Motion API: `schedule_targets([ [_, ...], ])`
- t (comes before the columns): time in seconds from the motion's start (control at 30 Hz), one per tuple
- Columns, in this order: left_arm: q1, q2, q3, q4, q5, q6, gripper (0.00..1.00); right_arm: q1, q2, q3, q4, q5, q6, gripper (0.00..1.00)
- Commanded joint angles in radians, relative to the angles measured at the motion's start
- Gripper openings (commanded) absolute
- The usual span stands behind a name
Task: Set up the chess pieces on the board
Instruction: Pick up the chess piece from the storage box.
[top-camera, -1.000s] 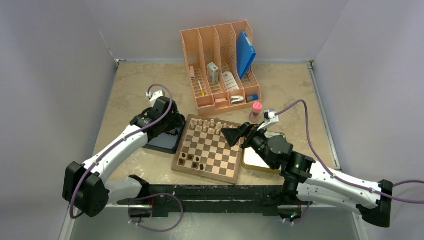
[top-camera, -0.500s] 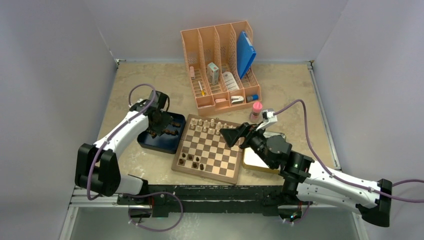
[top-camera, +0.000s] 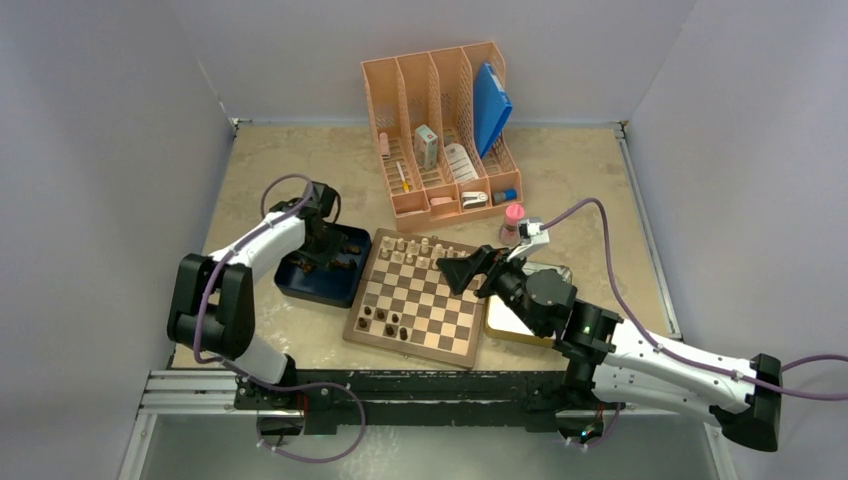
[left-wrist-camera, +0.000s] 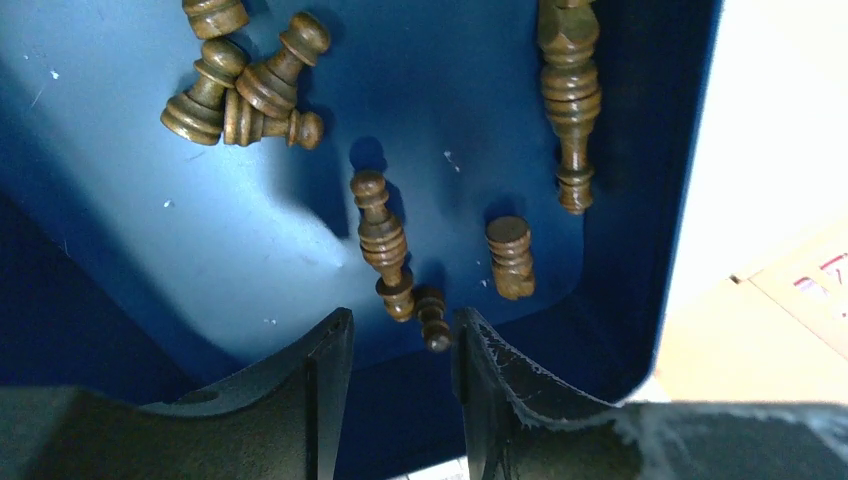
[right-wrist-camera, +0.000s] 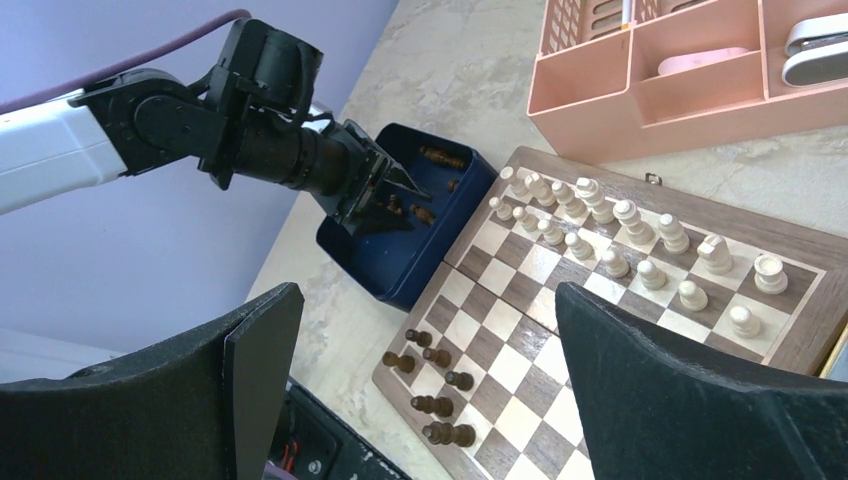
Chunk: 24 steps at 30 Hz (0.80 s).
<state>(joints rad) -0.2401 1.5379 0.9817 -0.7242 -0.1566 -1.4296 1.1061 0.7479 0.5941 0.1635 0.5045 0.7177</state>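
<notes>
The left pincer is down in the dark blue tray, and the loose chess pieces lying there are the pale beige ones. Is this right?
Not quite. The left pincer is down in the dark blue tray, but the loose wooden chess pieces lying there are dark brown, as the left wrist view shows. The pale beige pieces stand on the checked wooden board.

dark chess pieces (left-wrist-camera: 383, 235) lying loose, board (top-camera: 445, 315) flat

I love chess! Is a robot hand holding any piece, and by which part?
Nothing gripped yet. The left gripper straddles a small dark brown wooden piece in the dark blue tray; the right gripper is empty.
</notes>
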Motion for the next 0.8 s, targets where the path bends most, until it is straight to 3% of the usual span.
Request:
schedule_targets([
  [0.0,0.007,0.028,0.007,0.014,-0.011,-0.038,0.40,0.003,0.007,0.017,0.047,0.003,0.000,0.98],
  [0.27,0.017,0.047,-0.007,0.031,-0.090,-0.025,0.39,0.002,0.051,0.032,0.050,-0.003,-0.015,0.98],
  [0.53,0.022,0.110,-0.023,0.073,-0.055,-0.025,0.38,0.003,0.060,0.035,0.064,0.003,-0.020,0.98],
  [0.77,0.022,0.126,-0.030,0.090,-0.047,-0.020,0.29,0.003,0.060,0.035,0.050,0.005,-0.019,0.98],
])
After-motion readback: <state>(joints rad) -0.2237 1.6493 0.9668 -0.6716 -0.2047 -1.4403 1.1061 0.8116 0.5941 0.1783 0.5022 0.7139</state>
